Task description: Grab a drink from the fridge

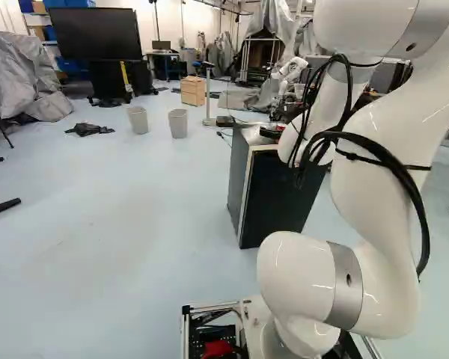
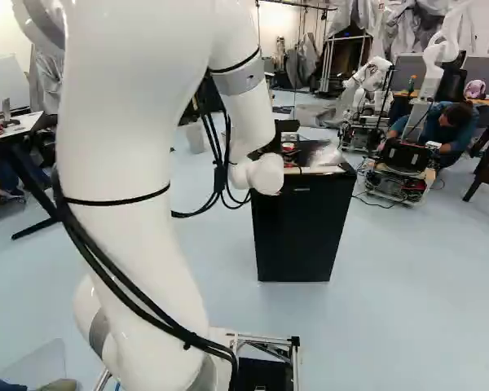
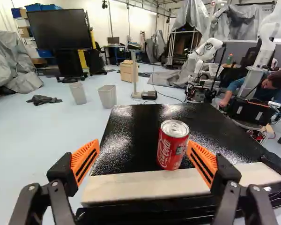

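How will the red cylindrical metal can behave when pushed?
The red can may slip: its wall looks smooth. It's taller than wide, so a high push could tip it; being round, it would then probably roll.

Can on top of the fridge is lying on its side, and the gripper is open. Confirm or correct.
Not right: the wrist view shows the can standing upright, not on its side. It is on top of the fridge, and the gripper is open, as you say.

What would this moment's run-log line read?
jaws: open | red metal can: upright on black box-shaped fridge, near its pale front edge | grip: not yet made
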